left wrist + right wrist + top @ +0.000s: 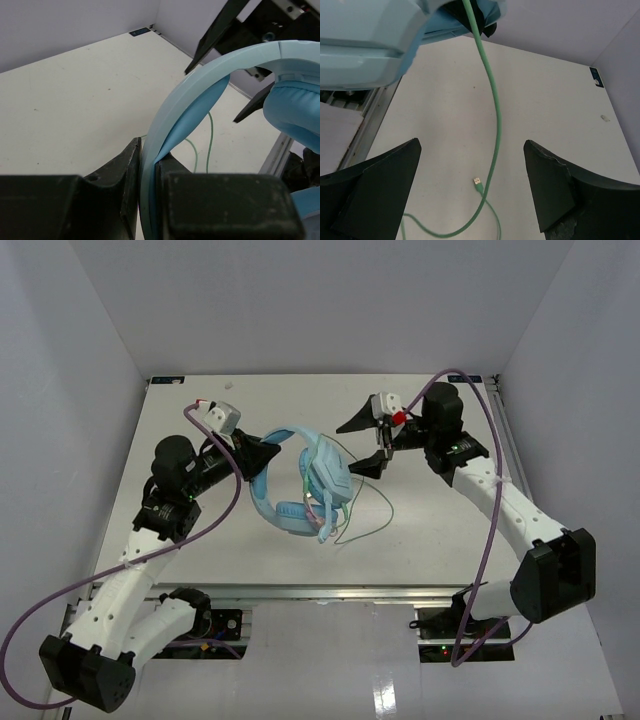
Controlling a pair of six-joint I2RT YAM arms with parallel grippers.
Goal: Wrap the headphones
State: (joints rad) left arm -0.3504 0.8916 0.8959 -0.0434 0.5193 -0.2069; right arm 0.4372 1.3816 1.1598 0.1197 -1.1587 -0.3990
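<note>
You are holding the headphones (300,485) up over the middle of the tabletop (200,410), the left end effector (268,452) clamping the headband (200,75) from its 9 o'clock side. The right end effector (361,446) is standing wide open, gripping nothing, at about 2 o'clock from the ear cups (328,472).

By my judgement the plastic band is acting stiff and a little slick, the padded cups are giving softly, and the thin green cable (495,125) is hanging limp and light. You should be taking it along its free stretch, not at the plug (477,183).

The left wrist view is showing the band seated between the jaws, which the overhead view is hiding. The right wrist view is showing the cable dropping between its open jaws to a loop on the tabletop, with the plug near 6 o'clock. That plug is too small to pick out overhead.
</note>
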